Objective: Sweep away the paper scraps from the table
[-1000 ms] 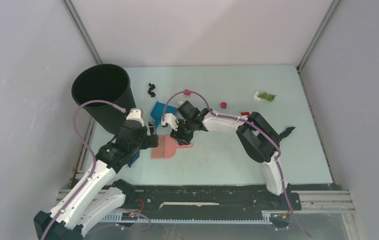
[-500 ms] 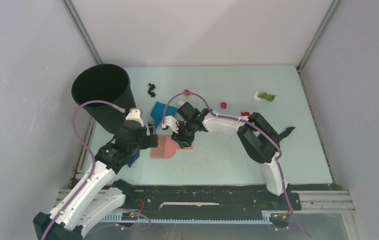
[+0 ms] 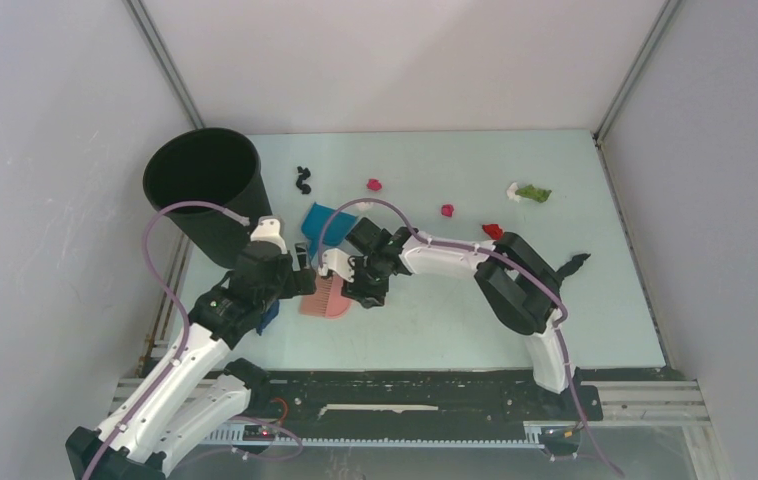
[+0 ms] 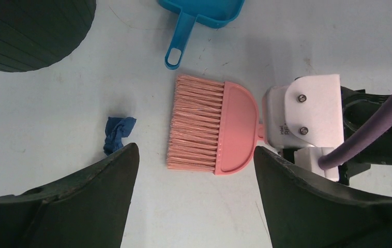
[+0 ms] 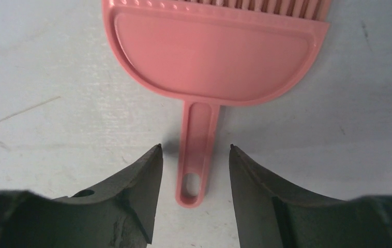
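The black bin [image 3: 202,190] stands at the far left of the table [image 3: 435,320], against the left wall; the left arm reaches forward just beside it. The left gripper [image 4: 195,150] hangs above the surface with its jaws spread wide and nothing between them. In the left wrist view a dark blue scrap [image 4: 119,133] lies near the finger at the left of that view; it is on the bristle side of the pink brush [image 4: 214,129] and apart from it.

The blue dustpan [image 4: 204,9] lies beyond the brush; its handle points back towards the bristles without touching them. The brush lies flat, bristles towards the left arm, handle towards the right arm.

The right gripper [image 5: 195,152] sits low over the brush handle [image 5: 199,121]; its fingers [image 5: 132,191] stand on either side of the handle with a gap on each side; the jaws are parted and grip nothing.

The other scraps lie beyond and to the right of the brush:
- a black scrap [image 3: 303,180] past the dustpan, near the bin;
- a pink scrap [image 3: 374,184] and a red scrap [image 3: 447,210] on bare surface;
- a second red scrap [image 3: 492,231] just beside the right forearm;
- a white-and-green scrap [image 3: 530,192] towards the far right corner;
- a black twisted piece [image 3: 575,263] at the right, partly hidden by the right elbow.

The right arm lies across the table between the brush and the right-hand scraps; the dustpan lies between the brush and the black scrap.
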`<action>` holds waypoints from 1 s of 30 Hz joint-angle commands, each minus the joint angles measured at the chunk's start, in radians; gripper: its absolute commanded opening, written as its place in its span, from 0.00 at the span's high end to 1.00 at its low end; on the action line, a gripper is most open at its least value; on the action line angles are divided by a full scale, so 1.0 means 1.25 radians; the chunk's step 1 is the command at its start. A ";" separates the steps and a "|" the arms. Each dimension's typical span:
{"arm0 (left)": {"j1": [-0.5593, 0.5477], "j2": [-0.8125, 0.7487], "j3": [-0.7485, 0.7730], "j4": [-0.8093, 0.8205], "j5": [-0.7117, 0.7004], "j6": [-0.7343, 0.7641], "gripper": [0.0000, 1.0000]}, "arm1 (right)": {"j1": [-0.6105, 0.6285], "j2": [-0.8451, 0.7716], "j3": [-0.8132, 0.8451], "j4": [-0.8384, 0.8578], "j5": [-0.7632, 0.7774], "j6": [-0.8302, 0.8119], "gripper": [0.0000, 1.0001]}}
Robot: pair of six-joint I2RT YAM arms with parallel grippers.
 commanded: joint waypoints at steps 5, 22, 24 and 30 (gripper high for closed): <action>0.006 -0.010 0.021 0.010 0.003 0.024 0.11 | 0.002 0.000 -0.029 0.015 0.061 0.025 0.62; 0.000 0.022 -0.010 0.137 0.278 -0.046 0.09 | -0.152 -0.463 -0.316 -0.160 -0.099 0.027 1.00; -0.026 0.014 -0.034 0.218 0.332 -0.128 0.10 | -0.168 -0.518 -0.346 -0.160 -0.114 0.024 1.00; -0.146 0.013 -0.118 0.401 0.307 -0.305 0.11 | -0.207 -0.634 -0.428 -0.134 -0.142 0.033 1.00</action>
